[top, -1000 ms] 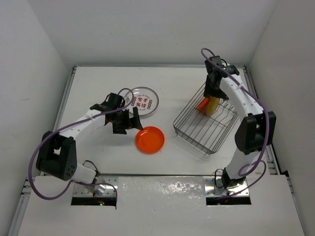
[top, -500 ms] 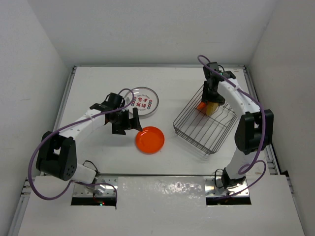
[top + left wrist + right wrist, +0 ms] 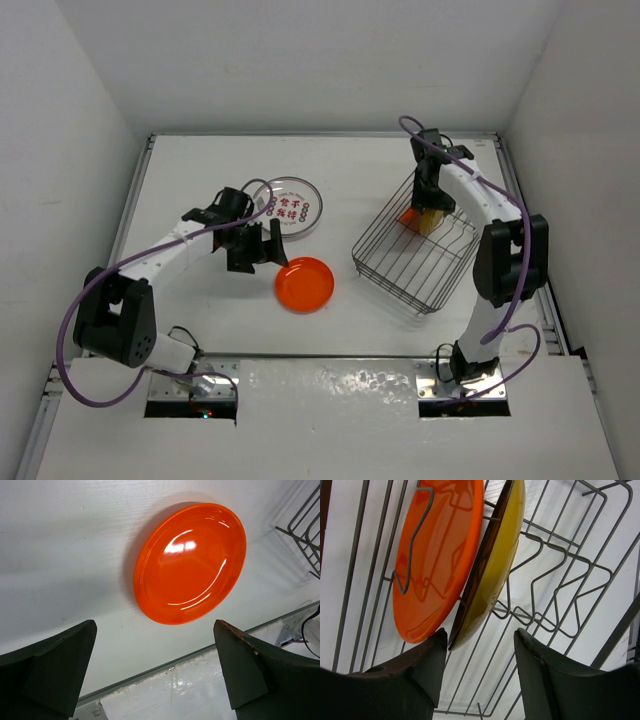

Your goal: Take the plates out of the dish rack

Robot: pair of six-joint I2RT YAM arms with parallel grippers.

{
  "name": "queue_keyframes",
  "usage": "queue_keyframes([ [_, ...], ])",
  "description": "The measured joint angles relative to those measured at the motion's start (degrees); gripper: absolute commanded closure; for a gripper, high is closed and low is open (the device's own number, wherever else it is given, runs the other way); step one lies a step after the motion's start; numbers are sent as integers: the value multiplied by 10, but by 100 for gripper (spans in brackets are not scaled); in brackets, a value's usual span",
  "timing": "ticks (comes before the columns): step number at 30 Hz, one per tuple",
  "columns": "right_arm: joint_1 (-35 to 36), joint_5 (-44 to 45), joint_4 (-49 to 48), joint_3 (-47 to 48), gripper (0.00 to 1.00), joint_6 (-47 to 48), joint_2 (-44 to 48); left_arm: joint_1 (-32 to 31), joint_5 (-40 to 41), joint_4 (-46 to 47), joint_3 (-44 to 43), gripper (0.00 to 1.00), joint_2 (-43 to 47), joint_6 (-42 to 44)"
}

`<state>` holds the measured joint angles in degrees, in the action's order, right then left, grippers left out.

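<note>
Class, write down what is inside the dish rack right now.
Two plates stand on edge inside the dish rack: an orange plate and a yellow-olive plate beside it. From above, the right claw hides most of both.

Table [image 3: 200, 160]: orange plate [image 3: 305, 283], white plate [image 3: 295, 208], rack [image 3: 390, 283]

One item with writing: white plate [image 3: 291, 208], lying flat on the table [image 3: 200, 170], seen in the top view only. Red characters printed across its centre in two short horizontal rows, one above the other, a few glyphs per row. Strokes dense and blocky, East Asian script by their look. Too small and soft at this range to read any single character. Small red marks also run near the plate's right rim; cannot tell whether script or ornament. No brand, number or label can be made out.
</note>
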<state>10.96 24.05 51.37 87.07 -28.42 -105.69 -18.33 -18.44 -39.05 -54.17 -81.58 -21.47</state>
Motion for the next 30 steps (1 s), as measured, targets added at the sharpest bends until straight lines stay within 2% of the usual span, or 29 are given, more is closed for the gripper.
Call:
queue_keyframes([
  [4,-11,-1,-4,0,50,1,0,0,0,-1,-2,0,0,1],
  [9,-33,-7,-19,0,63,4,0,0,0,-6,-11,0,0,2],
  [11,-42,-13,-23,0,64,4,0,0,0,-7,-15,0,0,3],
  [12,-45,-15,-23,0,70,5,0,0,0,-7,-16,0,0,3],
  [17,-54,-16,-24,0,83,6,0,0,0,-9,-18,0,0,3],
  [20,-59,-13,-23,1,95,0,1,0,0,-10,-18,0,0,3],
  [24,-62,-14,-2,15,99,-2,1,0,0,-10,-19,0,0,2],
  [30,-63,-10,55,74,99,-3,2,0,-4,-11,-57,0,0,-5],
])
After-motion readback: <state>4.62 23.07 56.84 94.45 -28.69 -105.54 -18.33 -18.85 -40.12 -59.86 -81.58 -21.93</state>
